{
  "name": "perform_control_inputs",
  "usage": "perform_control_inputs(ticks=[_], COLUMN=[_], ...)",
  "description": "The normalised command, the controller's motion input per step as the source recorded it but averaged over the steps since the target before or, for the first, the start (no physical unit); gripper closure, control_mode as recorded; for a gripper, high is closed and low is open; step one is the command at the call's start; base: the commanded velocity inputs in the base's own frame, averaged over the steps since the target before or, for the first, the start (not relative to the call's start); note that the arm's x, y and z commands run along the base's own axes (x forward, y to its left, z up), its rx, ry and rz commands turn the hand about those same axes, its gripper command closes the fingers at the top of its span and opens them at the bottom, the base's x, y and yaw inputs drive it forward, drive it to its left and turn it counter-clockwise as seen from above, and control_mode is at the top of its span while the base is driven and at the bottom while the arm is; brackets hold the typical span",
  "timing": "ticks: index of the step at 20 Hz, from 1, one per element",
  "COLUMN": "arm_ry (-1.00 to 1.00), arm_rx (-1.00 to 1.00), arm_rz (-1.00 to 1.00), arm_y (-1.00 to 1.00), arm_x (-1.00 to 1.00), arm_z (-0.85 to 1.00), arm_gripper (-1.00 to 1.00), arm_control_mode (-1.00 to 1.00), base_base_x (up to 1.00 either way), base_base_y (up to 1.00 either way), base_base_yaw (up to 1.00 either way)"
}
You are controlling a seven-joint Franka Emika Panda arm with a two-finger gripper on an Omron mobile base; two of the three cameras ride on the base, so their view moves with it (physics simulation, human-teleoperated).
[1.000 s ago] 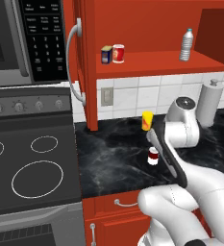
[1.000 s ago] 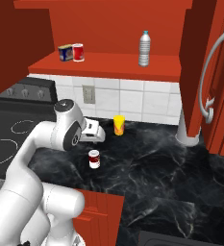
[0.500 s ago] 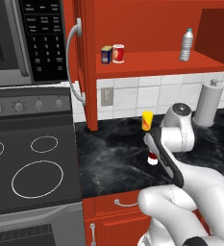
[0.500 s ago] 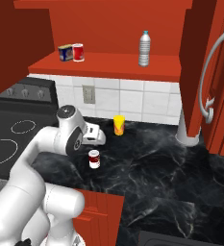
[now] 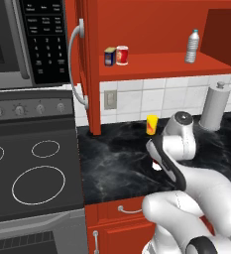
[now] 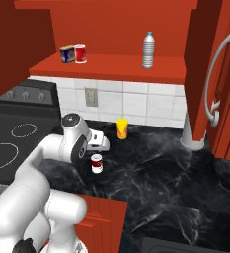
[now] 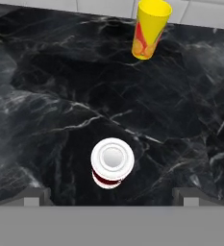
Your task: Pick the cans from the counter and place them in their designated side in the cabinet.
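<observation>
A dark maroon can (image 7: 112, 163) with a white lid stands upright on the black marble counter (image 7: 46, 96). In the hand view it sits centred between the two finger tips of my gripper (image 7: 111, 197), which is open and hovers just above it without touching. From the right base view the can (image 6: 96, 163) is directly below the gripper (image 6: 98, 147). A bright red can (image 5: 122, 54) (image 6: 80, 53) stands on the left of the red cabinet shelf (image 5: 156, 64) (image 6: 111, 66).
A yellow-orange cup (image 7: 151, 29) (image 6: 122, 128) stands by the tiled wall behind the can. On the shelf are a blue-and-yellow box (image 5: 109, 56) beside the red can and a clear bottle (image 5: 192, 46) to the right. A grey paper roll (image 5: 214, 105) stands at the right, and the stovetop (image 5: 37, 178) lies to the left.
The arm has sunk lower over the maroon can, bringing the open gripper closer to its top. The can and the other things have stayed put.
</observation>
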Motion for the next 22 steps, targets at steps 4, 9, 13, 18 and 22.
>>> perform_control_inputs(ticks=[4, 9, 13, 18, 22], arm_ry=[0.0, 0.04, 0.07, 0.07, 0.04], arm_rx=[0.01, 0.0, 0.0, 0.0, 0.0], arm_rz=[0.0, 0.0, 0.0, 0.0, 0.0], arm_y=[0.0, 0.0, 0.0, 0.0, 0.0], arm_x=[0.15, 0.11, 0.12, 0.09, 0.04], arm_z=[-0.1, -0.04, -0.02, -0.06, -0.14], arm_gripper=[-1.0, -1.0, -1.0, -1.0, -1.0], arm_control_mode=[-1.0, -1.0, -1.0, -1.0, -1.0], base_base_x=[0.0, 0.0, 0.0, 0.0, 0.0], base_base_y=[0.0, 0.0, 0.0, 0.0, 0.0], base_base_yaw=[0.0, 0.0, 0.0, 0.0, 0.0])
